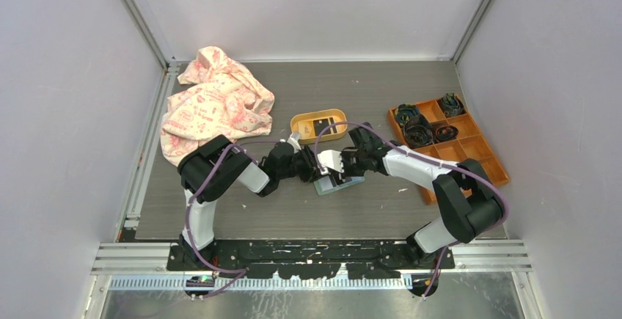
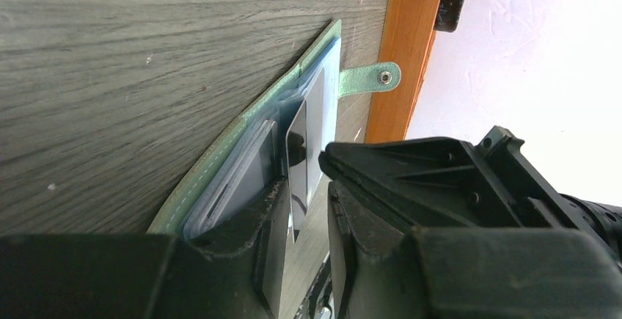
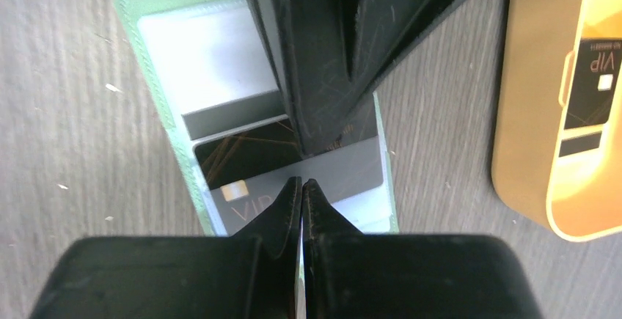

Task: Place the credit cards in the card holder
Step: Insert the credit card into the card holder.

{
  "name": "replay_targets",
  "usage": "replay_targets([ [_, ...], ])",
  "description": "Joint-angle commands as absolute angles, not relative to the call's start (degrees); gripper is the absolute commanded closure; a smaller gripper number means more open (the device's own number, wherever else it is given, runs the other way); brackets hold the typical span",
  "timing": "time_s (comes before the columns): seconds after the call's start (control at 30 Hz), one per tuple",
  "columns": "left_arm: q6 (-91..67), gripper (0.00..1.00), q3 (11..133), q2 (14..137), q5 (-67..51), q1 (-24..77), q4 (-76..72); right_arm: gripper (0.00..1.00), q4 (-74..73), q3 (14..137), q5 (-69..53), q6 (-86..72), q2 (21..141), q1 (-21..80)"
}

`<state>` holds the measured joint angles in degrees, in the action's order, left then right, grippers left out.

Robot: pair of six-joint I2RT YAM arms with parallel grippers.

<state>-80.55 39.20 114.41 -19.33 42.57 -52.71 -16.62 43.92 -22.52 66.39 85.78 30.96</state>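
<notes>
The sage-green card holder (image 1: 346,185) lies open on the table, its green edge in the left wrist view (image 2: 220,150) and the right wrist view (image 3: 128,11). A black VIP card (image 3: 242,154) sits part way in a clear slot. My left gripper (image 2: 302,172) is narrowly open, with that card (image 2: 308,114) on edge between its fingers. My right gripper (image 3: 302,183) is shut on a thin pale sheet, which looks like a clear sleeve of the holder. Both grippers meet over the holder (image 1: 325,169). Another black card (image 1: 320,125) lies in the tray.
The yellow-orange oval tray (image 1: 299,124) stands just behind the holder and shows in the right wrist view (image 3: 521,114). An orange compartment box (image 1: 477,150) with dark coiled items stands at the right. A pink patterned cloth (image 1: 213,106) is heaped at the back left.
</notes>
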Motion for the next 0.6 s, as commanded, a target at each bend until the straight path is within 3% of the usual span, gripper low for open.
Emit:
replay_targets([
  [0.0,-78.8,0.72,39.1,114.2,-19.3,42.2,-51.7,0.95,-17.2,46.1,-31.6,62.8,81.9,31.0],
  [0.57,-73.6,0.72,35.3,105.3,-17.1,41.9,-45.5,0.95,-15.3,47.4,-31.9,57.1,84.8,35.4],
])
